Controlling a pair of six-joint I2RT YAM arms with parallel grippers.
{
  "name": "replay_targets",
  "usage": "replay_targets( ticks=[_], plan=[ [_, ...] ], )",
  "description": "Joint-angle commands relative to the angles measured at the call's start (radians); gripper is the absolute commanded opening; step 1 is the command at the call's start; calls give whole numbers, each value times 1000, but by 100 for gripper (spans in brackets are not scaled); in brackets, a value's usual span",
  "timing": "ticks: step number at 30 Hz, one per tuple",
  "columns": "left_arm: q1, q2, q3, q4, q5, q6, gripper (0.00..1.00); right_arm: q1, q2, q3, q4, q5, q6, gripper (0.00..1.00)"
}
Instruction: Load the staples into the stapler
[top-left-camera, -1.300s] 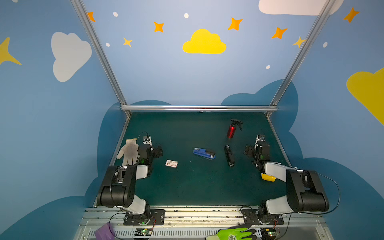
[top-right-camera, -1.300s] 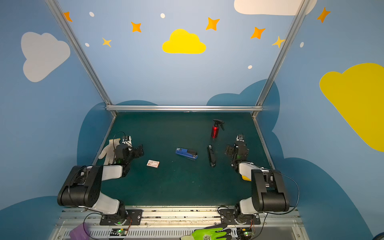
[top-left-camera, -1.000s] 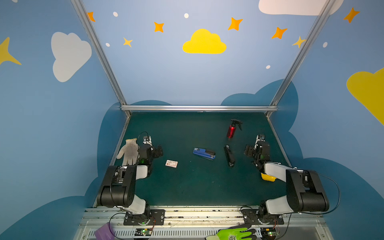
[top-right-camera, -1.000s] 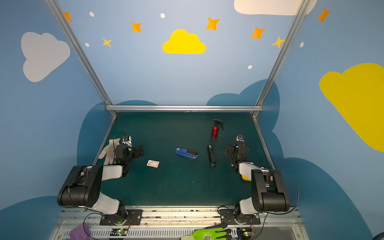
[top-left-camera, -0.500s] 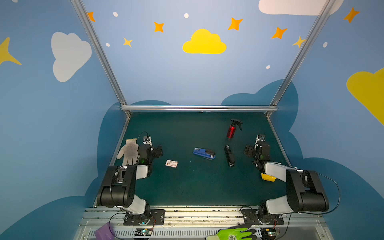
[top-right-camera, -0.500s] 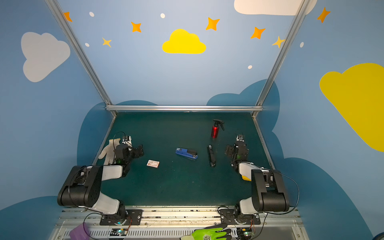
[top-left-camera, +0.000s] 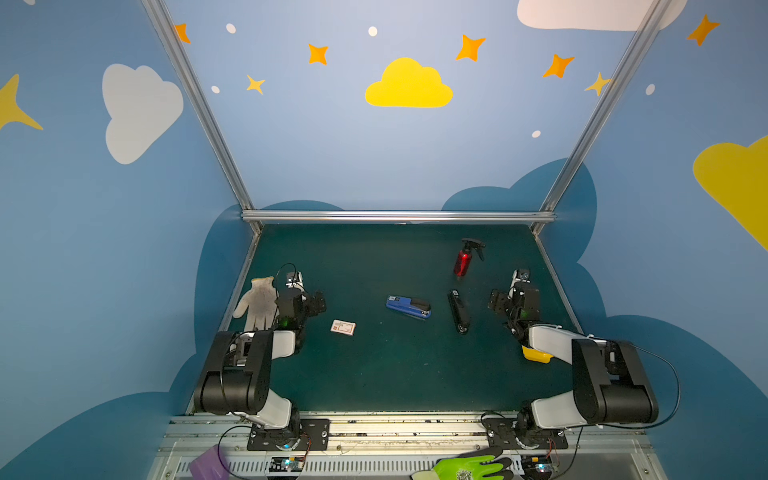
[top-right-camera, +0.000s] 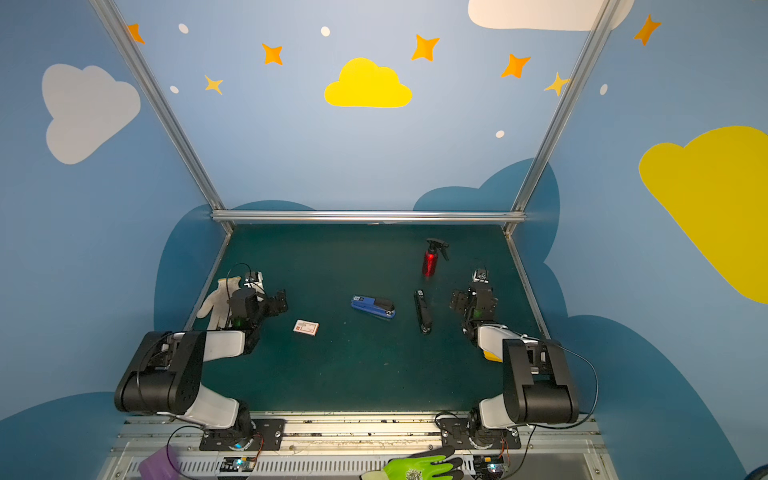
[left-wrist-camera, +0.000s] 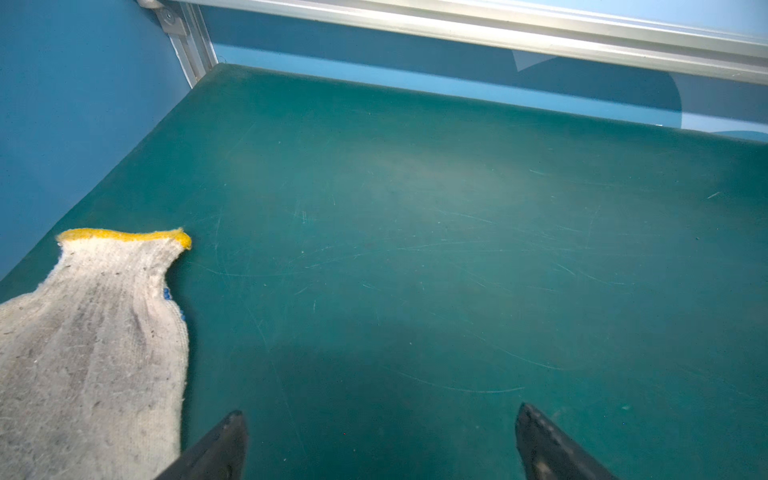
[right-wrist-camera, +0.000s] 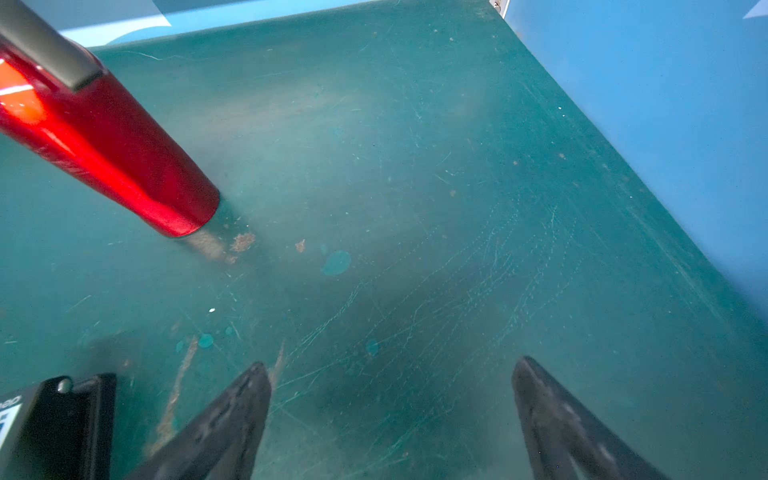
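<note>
The staples, a small flat white box with a red mark (top-left-camera: 343, 327) (top-right-camera: 306, 327), lie on the green mat left of centre in both top views. A blue stapler (top-left-camera: 408, 307) (top-right-camera: 373, 306) lies at mid-table, to the right of the box. My left gripper (top-left-camera: 306, 298) (top-right-camera: 271, 301) (left-wrist-camera: 380, 411) rests low at the left, open, with only bare mat between its fingers. Over at the right my right gripper (top-left-camera: 508, 298) (top-right-camera: 468, 300) (right-wrist-camera: 390, 362) is also open and empty. Neither wrist view shows the box or the blue stapler.
A long black object (top-left-camera: 458, 311) (right-wrist-camera: 54, 424) lies between the blue stapler and my right gripper. A red spray bottle (top-left-camera: 463, 262) (right-wrist-camera: 116, 158) stands behind it. A white knit glove (top-left-camera: 257, 303) (left-wrist-camera: 83, 353) lies beside my left gripper. A yellow item (top-left-camera: 536, 355) sits under the right arm.
</note>
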Motion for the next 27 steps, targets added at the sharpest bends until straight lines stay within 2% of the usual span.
replay_targets(
  ticks=[1,19,20,21,22,24,27],
  plan=[
    [4,-7,19,-5,9,2,99,-2,-18,13,-8,2,7,91],
    [15,-9,16,-2,29,-6,99,-2,-22,7,-3,4,7,91],
    [14,-16,18,-1,7,-25,99,-1,-29,10,-8,7,-1,92],
    [15,-37,39,-35,-25,-60,99,-1,-42,16,-31,-11,1,92],
    [17,-71,94,-164,-32,-44,99,4,-53,8,-22,-24,-15,92],
    [20,-105,166,-315,-31,-38,99,22,-112,12,-58,11,-49,92],
    [19,-161,212,-395,-23,-51,99,23,-221,63,-213,43,1,92]
  ],
)
